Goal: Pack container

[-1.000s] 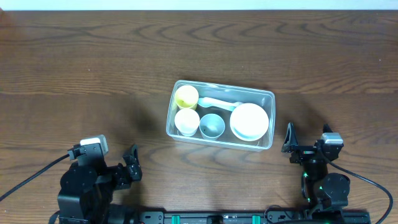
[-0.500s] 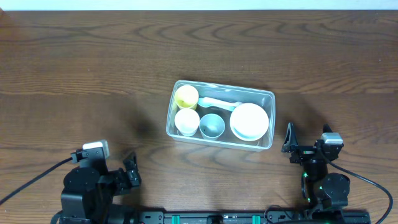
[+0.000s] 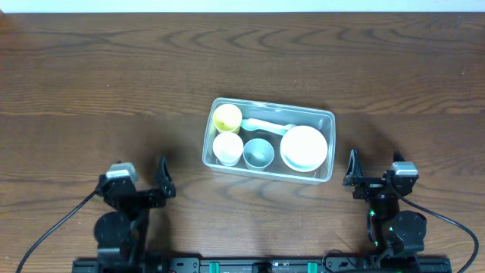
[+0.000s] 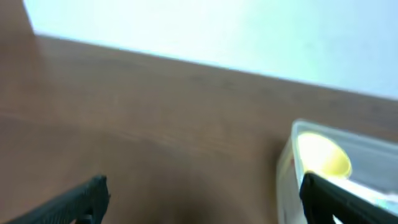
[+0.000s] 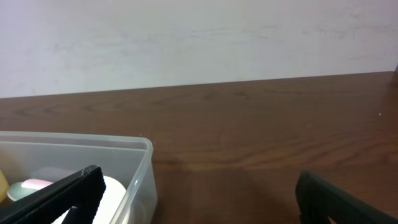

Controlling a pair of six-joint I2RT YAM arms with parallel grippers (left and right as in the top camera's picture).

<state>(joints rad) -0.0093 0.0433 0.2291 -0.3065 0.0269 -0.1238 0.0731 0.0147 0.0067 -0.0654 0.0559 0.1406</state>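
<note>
The clear plastic container (image 3: 327, 120) sits at the table's middle. It holds a yellow cup (image 3: 226, 117), a white cup (image 3: 227, 147), a grey-blue cup (image 3: 258, 153), a white bowl (image 3: 304, 147) and a pale spoon (image 3: 265, 125). My left gripper (image 3: 144, 184) is open and empty near the front left edge, well clear of the container. My right gripper (image 3: 373, 173) is open and empty just right of the container's near right corner. The container also shows in the left wrist view (image 4: 287, 163) and in the right wrist view (image 5: 138, 163).
The dark wooden table (image 3: 114, 83) has a white wall behind its far edge (image 5: 199, 37). Cables run from both grippers out to the sides.
My left arm has swung upright at the front left, its gripper now pointing toward the table's far edge. The right arm and the container have not moved.
</note>
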